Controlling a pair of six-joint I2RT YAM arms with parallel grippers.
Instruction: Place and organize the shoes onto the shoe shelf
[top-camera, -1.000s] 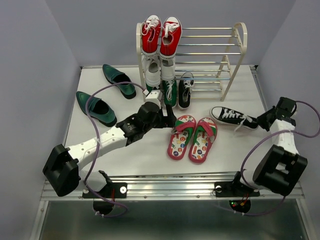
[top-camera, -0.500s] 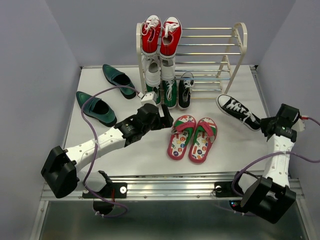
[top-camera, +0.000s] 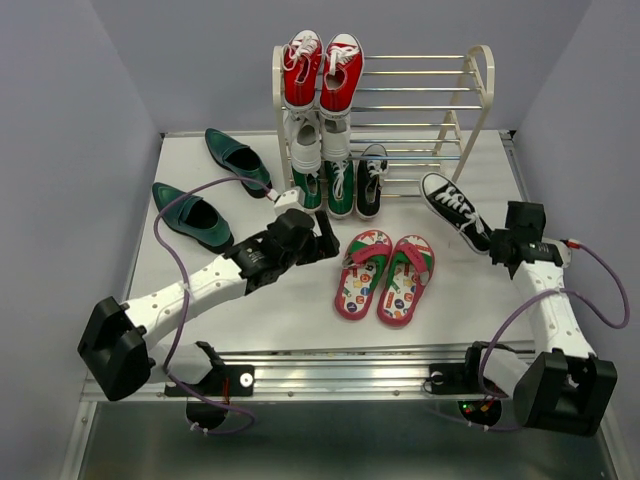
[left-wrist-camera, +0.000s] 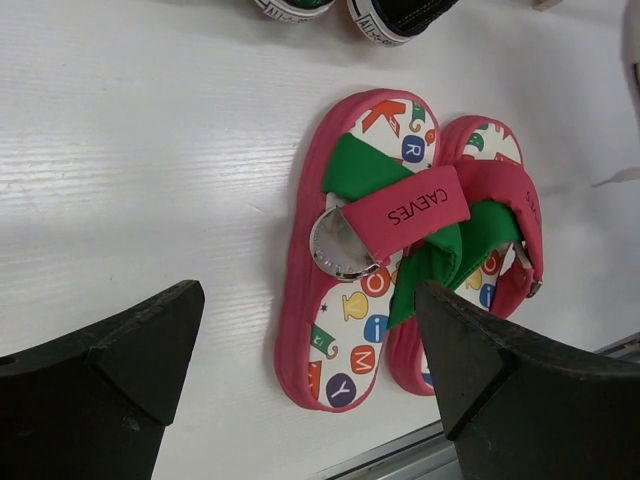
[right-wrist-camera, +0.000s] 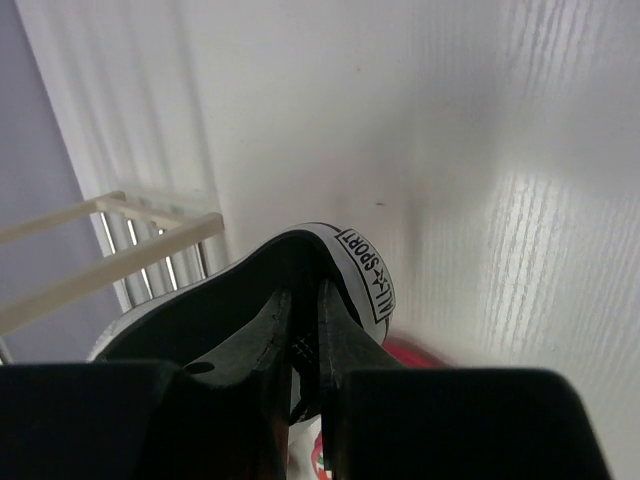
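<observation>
Pinched fingers (right-wrist-camera: 262, 345) of the right gripper (top-camera: 497, 243) are clamped nearly together on the heel rim of a black low-top sneaker (top-camera: 452, 208), whose toe points far and left toward the right foot of the cream shoe shelf (top-camera: 485, 85); in the wrist view the heel patch sits just past the fingertips with the shelf's frame beyond it. On the left arm, the fingers (left-wrist-camera: 120, 370) of the left gripper (left-wrist-camera: 308, 290) stand fully apart and hold nothing, hanging over the white table (top-camera: 300, 300) with the pink-edged flip-flops (left-wrist-camera: 365, 250) lying side by side between and just beyond them. The second black sneaker (top-camera: 371, 180) stands at the bottom of the shelf beside green sneakers (top-camera: 325, 190), and two dark teal loafers (top-camera: 215, 190) lie well apart on the far left of the table. Compared with a second ago, the held sneaker has swung from lying crosswise, toe leftward, to angling at the shelf, and the right gripper has come in leftward; the left arm has barely shifted.
</observation>
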